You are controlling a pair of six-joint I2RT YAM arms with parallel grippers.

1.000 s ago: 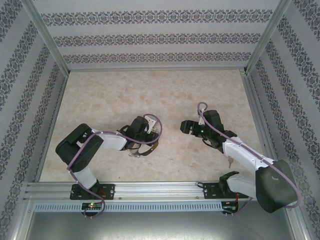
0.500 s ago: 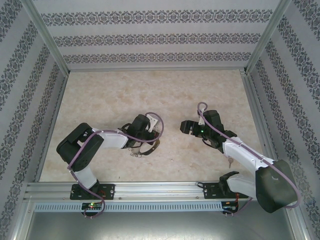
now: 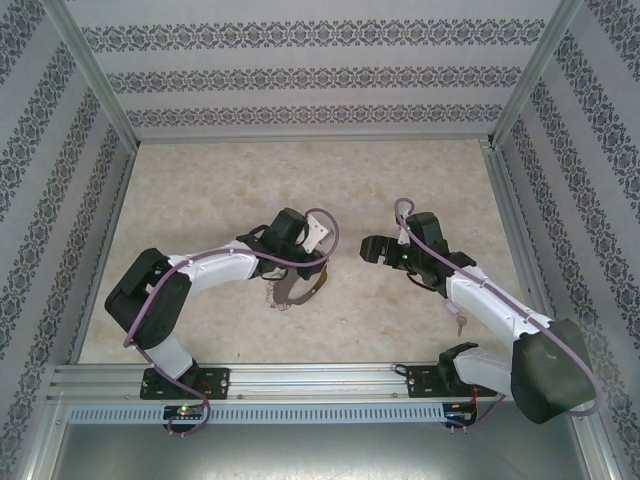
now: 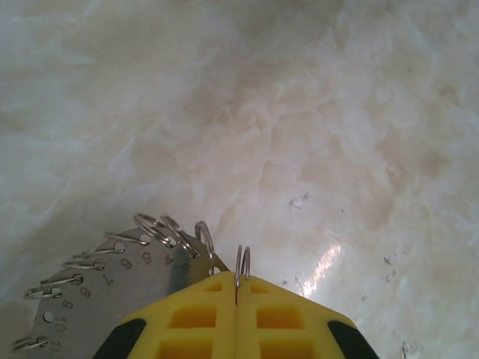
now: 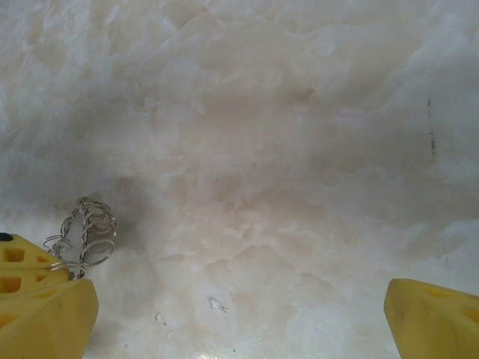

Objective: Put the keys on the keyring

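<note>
- Keyring [image 4: 142, 288]: a thin, flat, dark-grey hoop with numbers along its rim. It is held tilted above the marbled table [image 4: 337, 112], beneath the left wrist in the overhead view.
- Rim loops [image 4: 168, 228]: small silvery wire rings, through most of the numbered holes of the keyring, mostly leaning outward.
- Left gripper [image 4: 236, 288]: sits directly over the keyring's rim. Its yellow fingers are clenched tip to tip on the pinched loop [image 4: 242, 262], which stands upright; nothing else is between them.
- Right gripper [image 5: 239, 295]: to the right of the keyring and well apart from it. It is released, with its fingers wide over bare table.
- Wire cluster [image 5: 86, 239]: the keyring's own loops, at the left gripper's fingers. Whether it carries any keys cannot be told.
- Silvery piece [image 3: 460, 322]: lies far right of the keyring, beside the right forearm. It is possibly a key, but too small to confirm.
- Handling of the keyring, as judged: it is light and stiff. When flat against the table, it is hard to get under and likely to slide on the smooth top if nudged. The best hold is a loop that stands proud, gripped low near its hole.
- Handling of the loops, as judged: they are springy, slick wire, liable to twist or pop out of the pads.
- Handling of the keys, as judged: they are very light, hard and slippery, and easily flicked away. Take one by its wider head and leave the hole free.
</note>
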